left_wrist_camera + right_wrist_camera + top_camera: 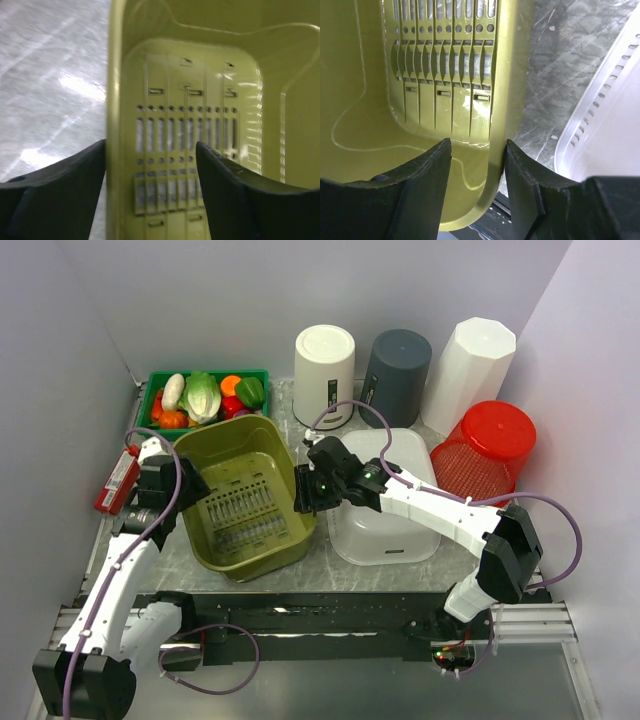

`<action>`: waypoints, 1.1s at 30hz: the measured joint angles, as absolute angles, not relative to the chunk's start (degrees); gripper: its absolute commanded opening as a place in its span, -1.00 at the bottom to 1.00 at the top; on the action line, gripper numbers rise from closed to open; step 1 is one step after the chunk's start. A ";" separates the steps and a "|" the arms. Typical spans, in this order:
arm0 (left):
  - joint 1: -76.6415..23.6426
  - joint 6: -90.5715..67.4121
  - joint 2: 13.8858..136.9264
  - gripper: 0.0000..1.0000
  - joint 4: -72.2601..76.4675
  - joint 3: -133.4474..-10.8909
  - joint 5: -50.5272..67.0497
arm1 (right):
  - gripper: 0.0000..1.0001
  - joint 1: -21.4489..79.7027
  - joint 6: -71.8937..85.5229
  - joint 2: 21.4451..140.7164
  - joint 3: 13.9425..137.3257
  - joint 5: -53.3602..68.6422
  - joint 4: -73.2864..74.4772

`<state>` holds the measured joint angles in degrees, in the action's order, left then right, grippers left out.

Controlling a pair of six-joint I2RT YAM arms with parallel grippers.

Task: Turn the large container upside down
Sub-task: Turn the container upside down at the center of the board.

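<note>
Left gripper [150, 147] stands with its jaws apart, straddling the left wall of the large container [245, 505]: one finger is outside against the rim, the other inside and clear of the wall. The right gripper [478, 145] straddles the opposite wall, its outer finger against the rim. Whether it actually pinches the wall, I cannot tell.

The large container is olive green and sits on the tabletop [322, 562] between the two arms. Its mouth faces up, showing a floor of rows of slots. Just to its right lies a clear tub [385, 525], bottom side up, with the right arm reaching across it.

At the far left of the tabletop, a green tray [208, 373] holds toy vegetables, among them a pale cabbage [203, 396], a green pepper [251, 391] and a white piece [174, 390]. Along the back stand a white bin [325, 360], a grey bin [397, 365] and a faceted white bin [470, 360], all inverted. A red mesh basket [490, 445] rests mouth down on the right, beside the clear tub.
</note>
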<state>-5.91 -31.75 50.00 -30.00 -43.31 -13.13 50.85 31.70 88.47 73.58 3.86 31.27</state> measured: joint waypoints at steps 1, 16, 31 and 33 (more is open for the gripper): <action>-5.91 -32.36 49.67 0.68 -30.50 -43.42 -12.49 | 0.08 50.85 31.59 88.47 73.58 3.99 31.31; -5.91 -42.98 39.05 0.76 -32.42 -39.20 -7.09 | 0.11 50.85 30.37 88.23 73.41 4.43 32.73; -5.41 -49.34 35.70 0.16 -31.97 -34.87 -7.35 | 0.11 50.85 30.39 88.07 72.40 5.21 33.54; -5.26 -49.58 35.73 0.07 -31.92 -34.50 -7.35 | 0.12 50.85 30.37 88.07 72.40 5.19 33.80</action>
<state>-5.26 -49.58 35.73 -31.92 -34.50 -7.35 50.85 30.37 88.07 72.40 5.19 33.80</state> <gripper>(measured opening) 0.598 0.558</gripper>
